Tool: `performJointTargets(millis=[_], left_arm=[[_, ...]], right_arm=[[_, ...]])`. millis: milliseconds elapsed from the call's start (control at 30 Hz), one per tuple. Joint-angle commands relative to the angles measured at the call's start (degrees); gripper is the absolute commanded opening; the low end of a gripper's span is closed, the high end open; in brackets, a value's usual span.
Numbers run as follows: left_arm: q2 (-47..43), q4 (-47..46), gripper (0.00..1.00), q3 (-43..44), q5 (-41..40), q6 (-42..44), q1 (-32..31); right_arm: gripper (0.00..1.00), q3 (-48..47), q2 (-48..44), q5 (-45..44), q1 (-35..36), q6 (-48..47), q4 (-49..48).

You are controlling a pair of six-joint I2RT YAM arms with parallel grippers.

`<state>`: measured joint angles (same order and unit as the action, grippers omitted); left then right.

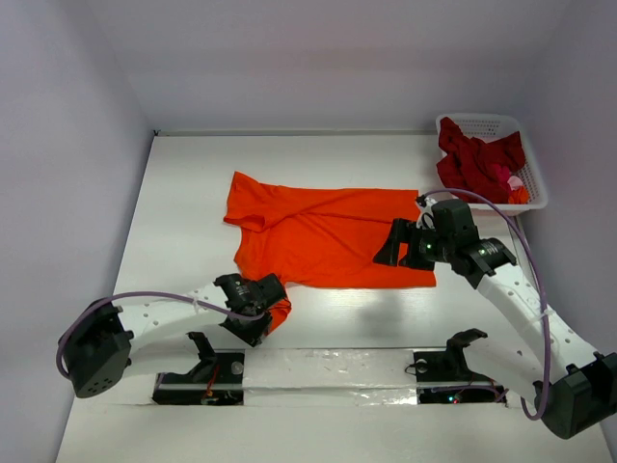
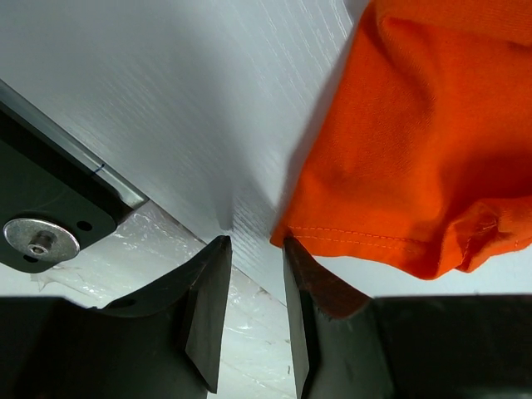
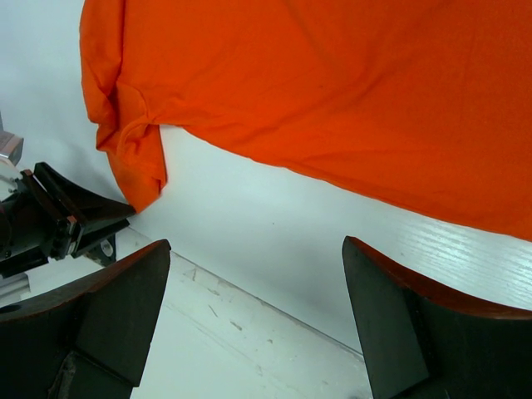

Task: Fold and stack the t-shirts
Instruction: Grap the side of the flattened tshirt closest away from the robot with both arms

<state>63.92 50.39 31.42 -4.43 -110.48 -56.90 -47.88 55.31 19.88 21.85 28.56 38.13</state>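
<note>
The bright orange t-shirt (image 1: pixel 328 236) lies spread flat on the white table, neck to the left. Its near sleeve (image 1: pixel 280 311) is pulled toward my left gripper (image 1: pixel 258 313). In the left wrist view the left gripper (image 2: pixel 256 245) has only a narrow gap between its jaws and nothing in it. The sleeve hem (image 2: pixel 366 241) rests against the outside of the right finger. My right gripper (image 1: pixel 393 248) hovers over the shirt's near right corner. Its jaws (image 3: pixel 256 245) are wide open and empty above the shirt, just inside its near hem (image 3: pixel 332 83). Dark red t-shirts (image 1: pixel 477 159) are heaped in the basket.
The white lattice basket (image 1: pixel 533 183) stands at the back right corner, with a pink and orange item (image 1: pixel 514 185) among the red shirts. A taped strip (image 1: pixel 328 371) with the arm mounts runs along the near edge. Walls close in the left, back and right.
</note>
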Motion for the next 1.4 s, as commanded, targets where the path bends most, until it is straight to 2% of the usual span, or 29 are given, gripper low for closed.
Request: performJointTargets(millis=[0,300,1167,1367], left_arm=[[0.68,0.94,0.28,1.1,-2.78,-4.75,-0.22],[-2.92,-0.64,0.27,-1.45,-2.96,-8.44,-0.22],[0.77,-4.07,0.25,-3.47,-2.34,-9.32,-0.22],[-0.9,-3.98,0.15,-4.61,-1.82,-10.11,-0.22]], right_arm=[[0.89,-0.02,-1.34,1.3,0.65,0.45,-2.71],[0.9,0.33,-1.43,2.0,0.65,0.45,-2.97],[0.9,0.77,-1.78,2.62,0.65,0.45,-2.89],[0.9,0.77,-1.96,2.71,0.65,0.54,-2.89]])
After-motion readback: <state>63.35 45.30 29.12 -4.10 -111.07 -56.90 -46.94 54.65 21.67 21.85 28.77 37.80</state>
